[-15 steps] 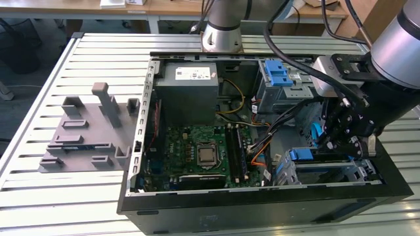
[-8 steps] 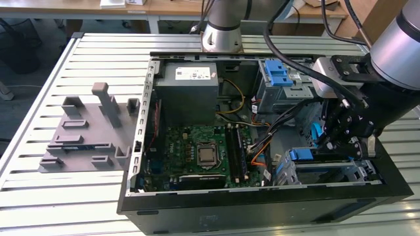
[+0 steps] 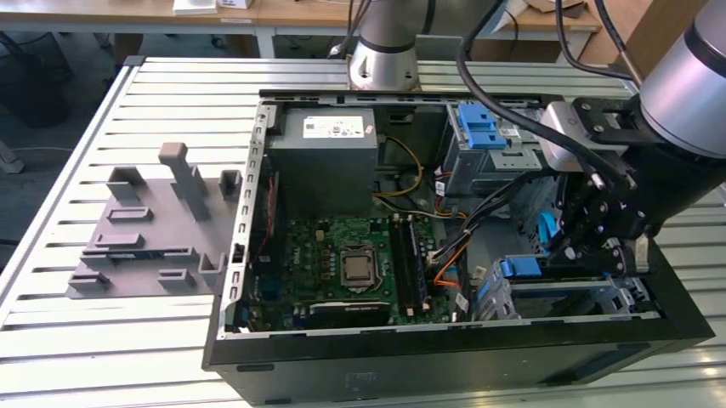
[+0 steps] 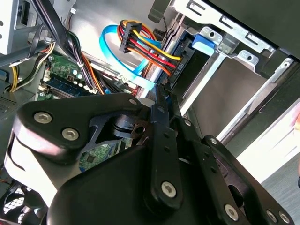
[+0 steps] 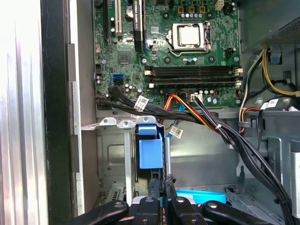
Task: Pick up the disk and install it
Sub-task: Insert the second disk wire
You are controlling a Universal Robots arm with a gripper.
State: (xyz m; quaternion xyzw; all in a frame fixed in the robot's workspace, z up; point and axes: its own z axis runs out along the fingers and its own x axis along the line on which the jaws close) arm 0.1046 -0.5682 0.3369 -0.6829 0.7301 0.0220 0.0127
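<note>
Exterior view: An open computer case [image 3: 244, 255] is laid on its side on a ribbed metal surface [image 3: 68, 340]. A grey moulded fixture [image 3: 148, 229] is seen on the surface towards the exterior view's left, right next to the case. Inside the case, a green motherboard [image 3: 340, 263] and a grey power supply box [image 3: 329, 161] are noted. The gripper [image 3: 579, 253] is lowered into the case at the exterior view's right, just beside a metal drive cage [image 3: 613, 297]. The disk [image 3: 522, 268] is marked by its blue carrier frame, seated edge-on in that cage; the silver body is largely hidden. A separate blue bracket [image 3: 482, 127] is seen on a second cage further back.

Second wrist view: The fingers [image 4: 157, 101] are drawn close together, and nothing can be made out between them. The gripper [image 4: 161, 101] is placed near a bundle of red, yellow and black wires [image 4: 150, 49] and a light blue flat cable [image 4: 110, 44]. The blue tab of the disk [image 4: 206, 40] is seen beyond the fingertips, apart from them, under the cage rails [image 4: 243, 40].

First wrist view: The gripper [image 5: 164, 183] is seen with the fingers [image 5: 156, 187] narrow. The blue frame of the disk [image 5: 150, 150] is set upright in the cage slot, just beyond the fingertips; contact cannot be judged. Black cables [image 5: 225, 136] are routed from the motherboard [image 5: 164, 47] past the cage.
</note>
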